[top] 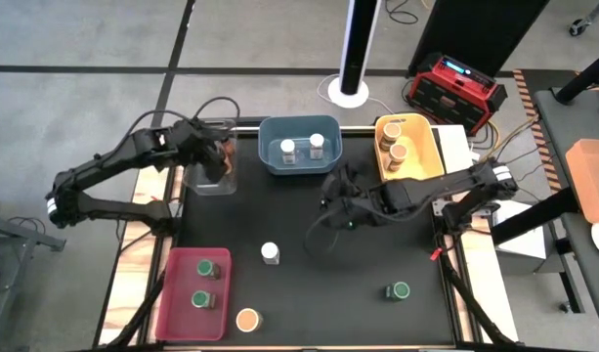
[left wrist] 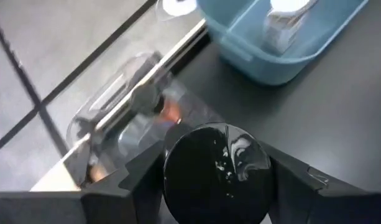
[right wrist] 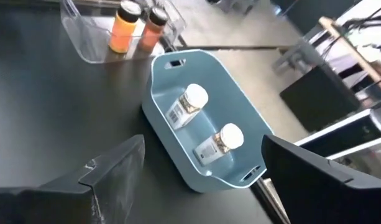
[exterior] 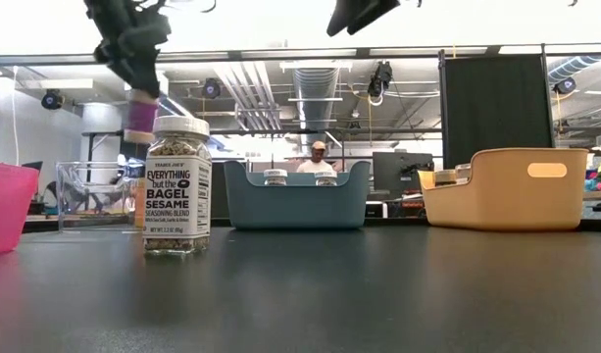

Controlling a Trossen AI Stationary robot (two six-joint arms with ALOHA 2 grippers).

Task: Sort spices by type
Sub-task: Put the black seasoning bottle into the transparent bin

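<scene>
While the left gripper (top: 216, 156) hangs over the clear bin (top: 213, 181), left of the blue bin (top: 299, 161), it grips a dark-lidded jar (left wrist: 217, 173) between its fingers (left wrist: 140, 177), the lid filling the wrist view with the clear bin just below; the right wrist view shows two orange-brown jars (right wrist: 135, 26) lying in that clear bin. The right gripper (top: 336, 191) floats above the table (top: 309, 293) just in front of the blue bin's right corner, its jaws spread wide and empty, fingers (right wrist: 109, 171) framing the blue bin from above. Two white-lidded jars (right wrist: 206, 127) lie inside the blue bin. To the blue bin's right, the yellow bin (top: 421, 161) holds two tan-lidded jars (top: 393, 142). Well in front of the blue bin, a white-lidded bagel-seasoning jar (top: 270, 252) stands upright alone on the table, near the low camera. Farther front and to the left, the red bin (top: 177, 308) holds two green-lidded jars (top: 203, 284), with an orange-lidded jar (top: 247, 319) standing just beside its right front corner. Another green-lidded jar (top: 400, 290) stands on the table front right of the blue bin, well apart from the others.
</scene>
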